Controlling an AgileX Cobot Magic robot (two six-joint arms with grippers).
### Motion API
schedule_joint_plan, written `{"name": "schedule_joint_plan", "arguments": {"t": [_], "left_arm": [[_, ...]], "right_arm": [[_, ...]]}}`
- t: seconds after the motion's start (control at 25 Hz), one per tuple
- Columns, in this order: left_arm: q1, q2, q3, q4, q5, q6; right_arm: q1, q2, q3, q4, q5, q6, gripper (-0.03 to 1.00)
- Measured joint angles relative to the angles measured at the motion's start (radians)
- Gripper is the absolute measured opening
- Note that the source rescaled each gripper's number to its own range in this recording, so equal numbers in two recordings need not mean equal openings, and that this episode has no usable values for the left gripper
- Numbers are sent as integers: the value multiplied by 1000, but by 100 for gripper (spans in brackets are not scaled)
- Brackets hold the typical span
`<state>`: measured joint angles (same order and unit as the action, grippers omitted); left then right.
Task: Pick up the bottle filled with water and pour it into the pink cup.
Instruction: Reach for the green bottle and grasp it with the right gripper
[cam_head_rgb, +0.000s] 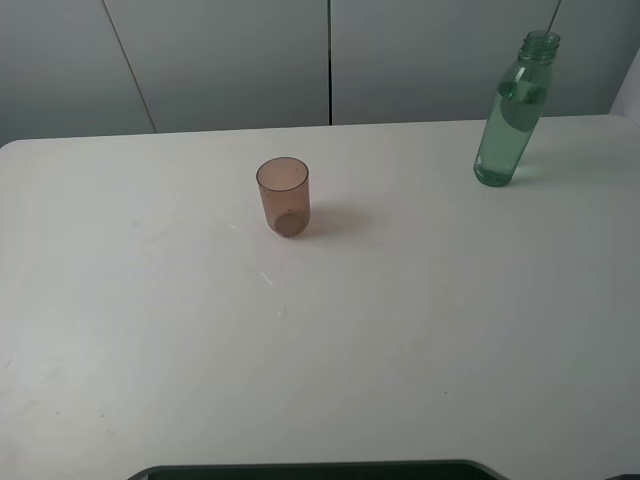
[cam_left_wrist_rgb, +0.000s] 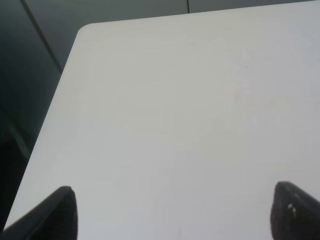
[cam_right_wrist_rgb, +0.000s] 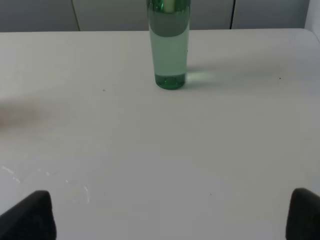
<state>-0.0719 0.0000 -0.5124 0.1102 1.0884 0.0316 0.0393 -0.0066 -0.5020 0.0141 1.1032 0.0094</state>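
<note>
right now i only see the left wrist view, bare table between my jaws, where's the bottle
observer: In the high view the bottle stands upright at the far right of the table, uncapped and mostly full of water.
operator: and the pink cup
observer: The pink cup stands upright near the table's middle, left of the bottle and well apart from it.
operator: is the right arm on anything
observer: No. The right jaws stand wide open and hold nothing, and the right wrist view has the bottle straight ahead of them, untouched.
</note>
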Motion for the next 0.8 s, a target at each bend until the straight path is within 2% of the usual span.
{"name": "schedule_joint_plan", "arguments": {"t": [0.8], "left_arm": [[0, 0, 0, 0, 0, -2]], "right_arm": [[0, 0, 0, 0, 0, 0, 100]]}}
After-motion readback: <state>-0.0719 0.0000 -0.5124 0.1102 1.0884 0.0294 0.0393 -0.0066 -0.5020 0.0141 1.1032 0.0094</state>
